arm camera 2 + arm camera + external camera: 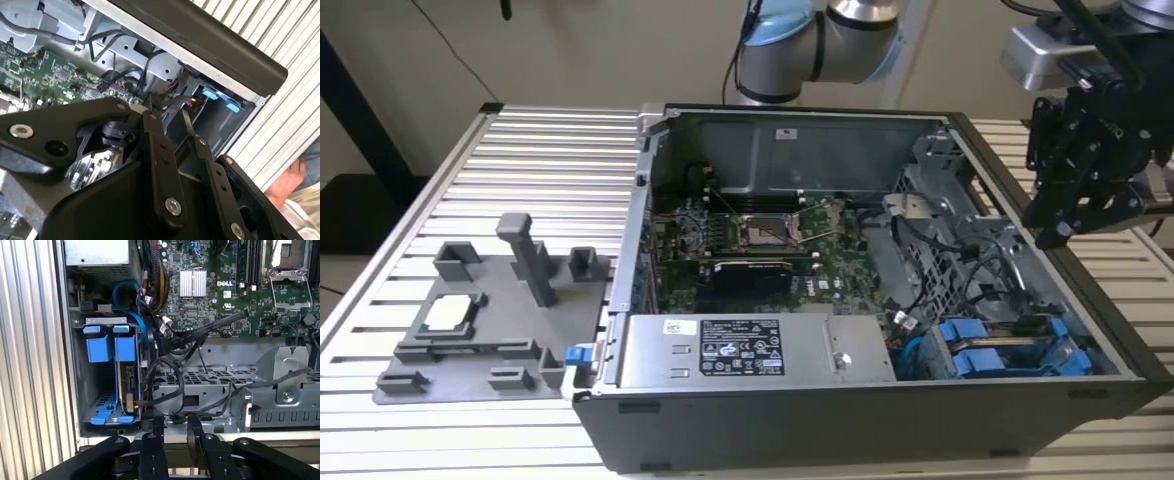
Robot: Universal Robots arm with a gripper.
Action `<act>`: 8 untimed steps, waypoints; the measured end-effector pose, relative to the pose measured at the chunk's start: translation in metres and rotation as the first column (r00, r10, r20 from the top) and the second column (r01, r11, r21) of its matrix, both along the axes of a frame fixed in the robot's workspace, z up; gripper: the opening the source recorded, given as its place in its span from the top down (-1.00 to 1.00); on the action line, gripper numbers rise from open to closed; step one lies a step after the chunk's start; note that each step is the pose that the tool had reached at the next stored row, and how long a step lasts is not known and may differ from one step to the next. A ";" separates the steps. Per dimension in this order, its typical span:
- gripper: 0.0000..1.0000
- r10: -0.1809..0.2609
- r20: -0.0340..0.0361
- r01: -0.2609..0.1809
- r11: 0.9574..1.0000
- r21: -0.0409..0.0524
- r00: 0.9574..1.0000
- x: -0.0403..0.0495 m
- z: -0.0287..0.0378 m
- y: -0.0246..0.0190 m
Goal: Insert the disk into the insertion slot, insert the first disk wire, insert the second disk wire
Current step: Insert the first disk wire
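The exterior view sits high and back, looking down on the whole open computer case (854, 430). Both wrist views peer in close past the gripper (175, 419) (167, 107), sharing the blue drive frames (110, 347) (212, 93) (987, 358) and the green board (225, 285) (55, 75) (841, 240) with it.

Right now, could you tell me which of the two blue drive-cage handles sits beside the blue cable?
The inner handle, by the blue cable on the motherboard side; the outer handle lies by the case wall.

Two bright blue plastic drive frames (125, 347) sit in the grey sheet-metal drive cage (95, 400) at a corner of the grey computer case (67, 365); the black gripper (174, 434) hangs nearby, fingers apart, empty.
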State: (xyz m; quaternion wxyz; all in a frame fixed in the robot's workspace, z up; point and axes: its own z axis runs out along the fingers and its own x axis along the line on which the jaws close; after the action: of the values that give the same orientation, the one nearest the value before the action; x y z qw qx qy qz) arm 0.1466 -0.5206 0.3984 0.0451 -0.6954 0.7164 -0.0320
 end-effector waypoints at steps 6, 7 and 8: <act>0.34 0.008 0.000 -0.008 1.000 -0.017 1.000 -0.0148 -0.0004 0.0000; 0.34 0.011 -0.001 -0.011 1.000 -0.025 1.000 -0.0163 -0.0004 0.0000; 0.34 0.015 -0.002 -0.015 0.999 -0.034 1.000 -0.0172 -0.0005 0.0000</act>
State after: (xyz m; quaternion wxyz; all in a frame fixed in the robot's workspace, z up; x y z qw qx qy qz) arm 0.1293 -0.5206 0.3979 0.0329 -0.7016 0.7105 -0.0435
